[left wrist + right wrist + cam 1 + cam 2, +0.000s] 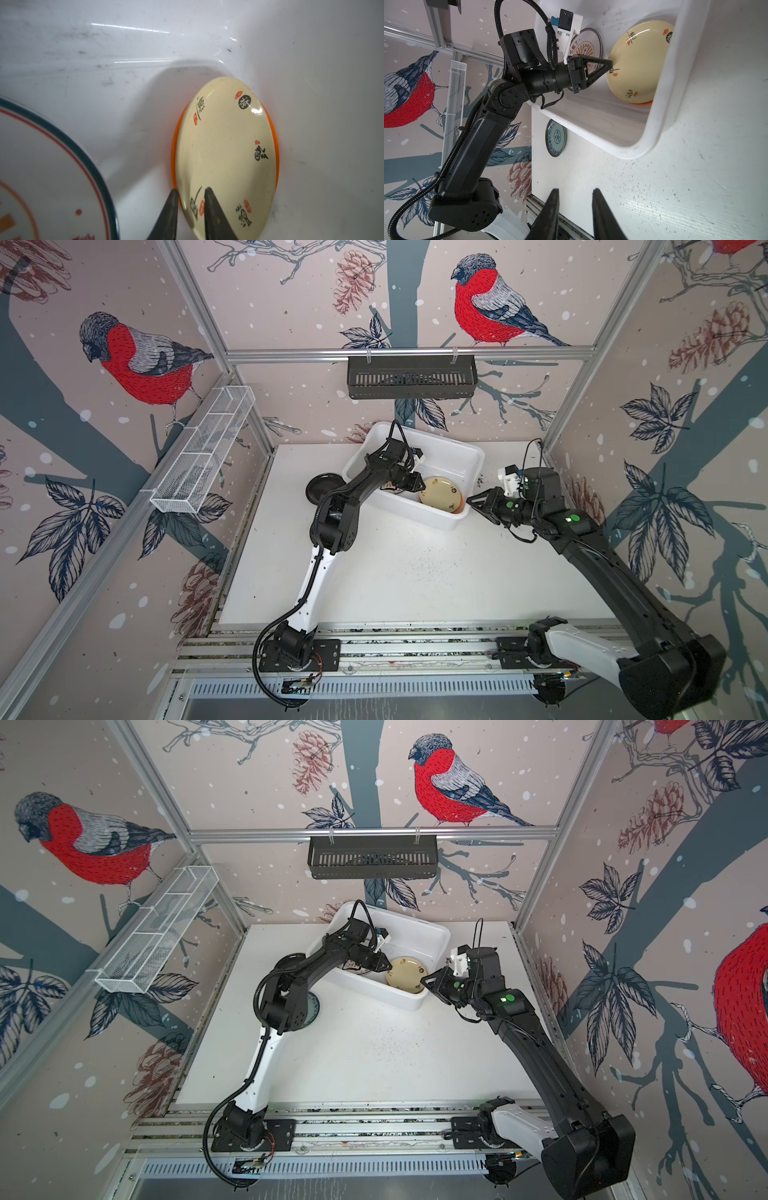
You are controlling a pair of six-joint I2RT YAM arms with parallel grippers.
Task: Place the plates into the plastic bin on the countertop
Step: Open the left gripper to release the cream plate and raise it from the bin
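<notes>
On the desk, the black plate lies at the bin's 9 o'clock and the teal plate at its 7. My left gripper reaches into the bin. Its jaws are a little apart, astride the rim of the cream plate. That plate lies on the orange plate at the bin's 4 o'clock end. The sunburst plate lies at their 9 o'clock. My right gripper hangs just outside the bin's wall at 4 o'clock, partly open and empty.
</notes>
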